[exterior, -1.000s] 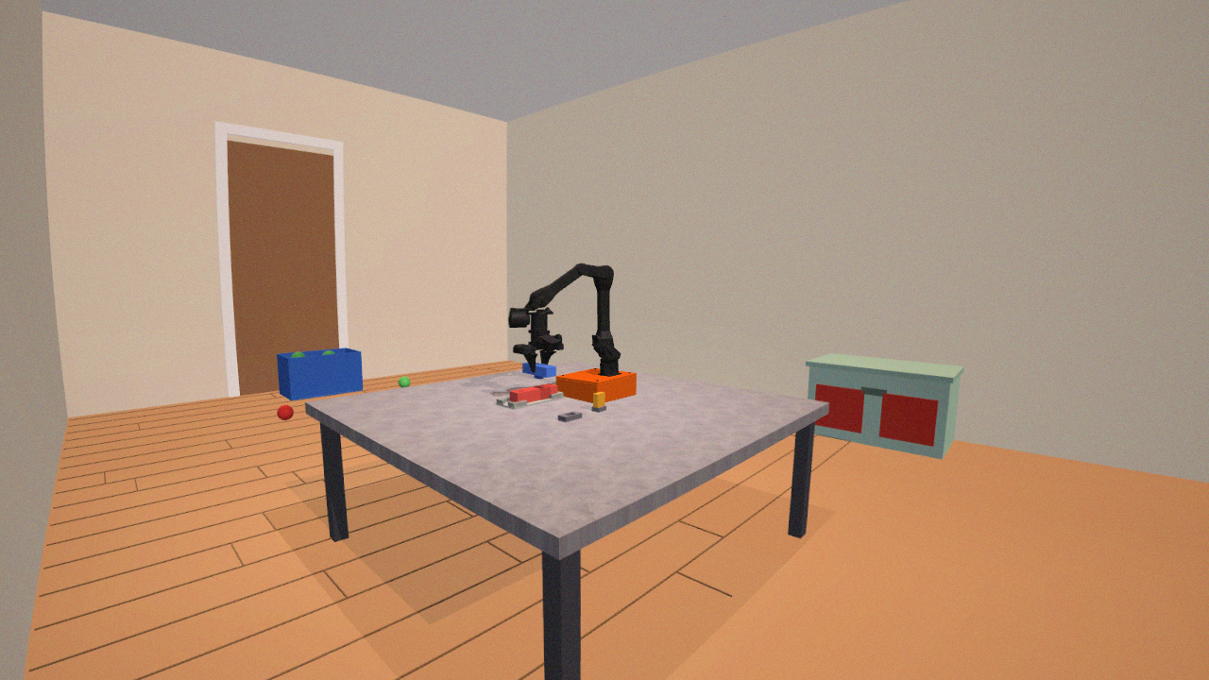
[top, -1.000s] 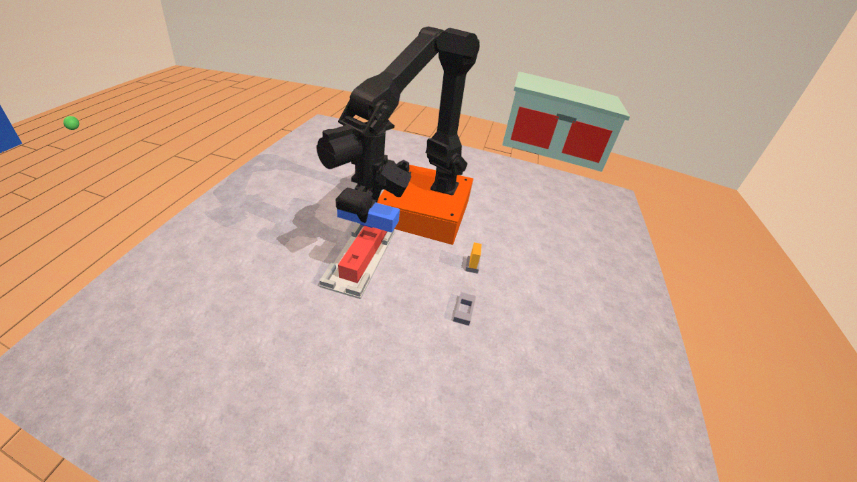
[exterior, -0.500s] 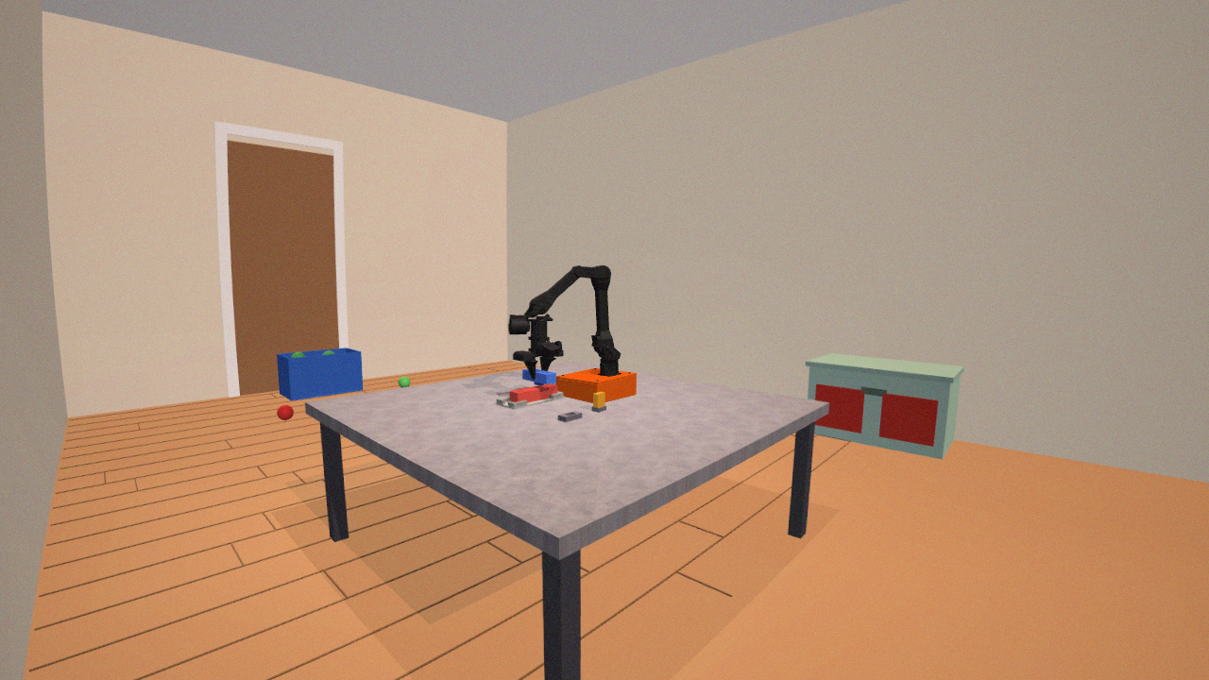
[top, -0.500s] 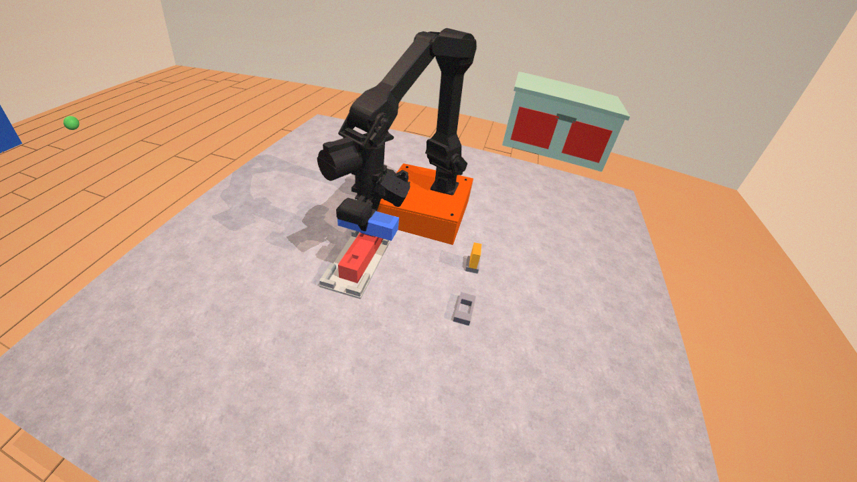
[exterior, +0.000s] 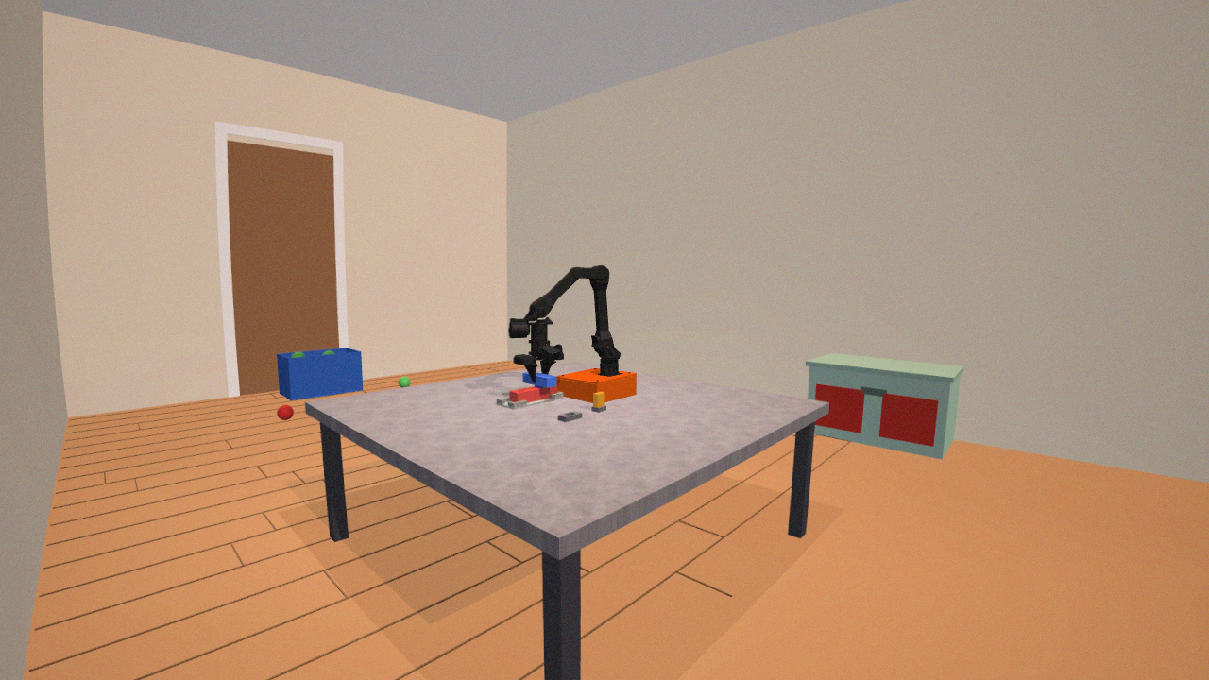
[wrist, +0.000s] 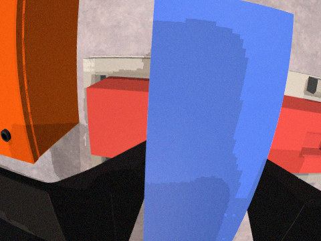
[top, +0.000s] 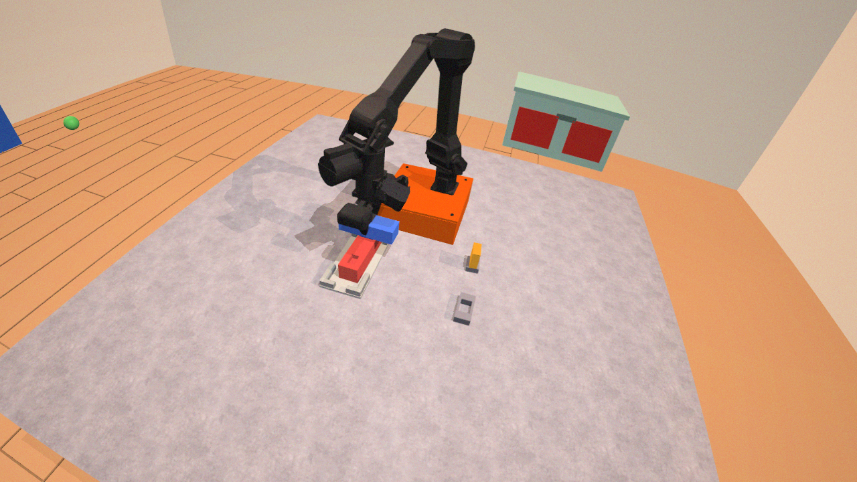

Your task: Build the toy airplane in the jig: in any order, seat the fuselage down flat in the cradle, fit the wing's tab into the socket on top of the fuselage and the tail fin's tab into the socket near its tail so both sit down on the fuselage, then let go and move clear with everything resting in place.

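Apparently the fuselage [top: 358, 261] [exterior: 530, 395] [wrist: 117, 118] has already been laid in the cradle [top: 328, 279] [exterior: 513, 404] [wrist: 117, 63], though whether it is seated fully flat cannot be told. Above its arm-base end the blue wing [top: 383, 229] [exterior: 543, 381] [wrist: 197, 100] is held crosswise in the claw [top: 366, 226] [exterior: 538, 374] [wrist: 199, 154], its jaws closed against the wing's sides and kept about half open by its width. Still to be done are the wing's fitting and release, then the seating of the yellow tail fin [top: 475, 256] [exterior: 598, 399], which is stood upright in a small grey holder [top: 473, 269] [exterior: 598, 409] well apart from the cradle.
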`<state>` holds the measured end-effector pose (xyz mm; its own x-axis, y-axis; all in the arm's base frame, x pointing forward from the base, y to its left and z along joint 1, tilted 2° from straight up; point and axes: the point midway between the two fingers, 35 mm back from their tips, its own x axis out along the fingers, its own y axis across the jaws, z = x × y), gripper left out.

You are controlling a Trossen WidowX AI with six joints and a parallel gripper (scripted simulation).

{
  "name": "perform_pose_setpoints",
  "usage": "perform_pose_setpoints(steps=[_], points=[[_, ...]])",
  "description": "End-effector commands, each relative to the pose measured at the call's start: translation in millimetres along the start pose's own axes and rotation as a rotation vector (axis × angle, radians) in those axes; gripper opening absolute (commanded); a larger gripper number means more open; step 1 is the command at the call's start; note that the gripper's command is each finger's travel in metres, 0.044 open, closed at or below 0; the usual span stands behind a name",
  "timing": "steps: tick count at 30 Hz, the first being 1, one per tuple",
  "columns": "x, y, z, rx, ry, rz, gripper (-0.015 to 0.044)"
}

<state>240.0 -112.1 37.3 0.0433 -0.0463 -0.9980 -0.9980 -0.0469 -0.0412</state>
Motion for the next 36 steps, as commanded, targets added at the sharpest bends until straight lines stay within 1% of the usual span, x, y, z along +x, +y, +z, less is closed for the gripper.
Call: perform_pose_setpoints(steps=[1,5,20,21,30,31,35,36], points=[[0,0,0,0.0,0.0,-0.001,0.0135],[0,0,0,0.0,0.0,-0.001,0.003],[0,0,0,0.0,0.0,-0.001,0.0424],[0,0,0,0.0,0.0,-0.001,0.044],[-3,-1,0,0.0,0.0,-0.001,0.044],[-11,-2,-1,0.0,0.0,-0.001,0.044],[-74,-2,-2,-0.003,-0.004,-0.002,0.044],[-83,-1,-1,-0.003,-0.004,-0.002,0.044]])
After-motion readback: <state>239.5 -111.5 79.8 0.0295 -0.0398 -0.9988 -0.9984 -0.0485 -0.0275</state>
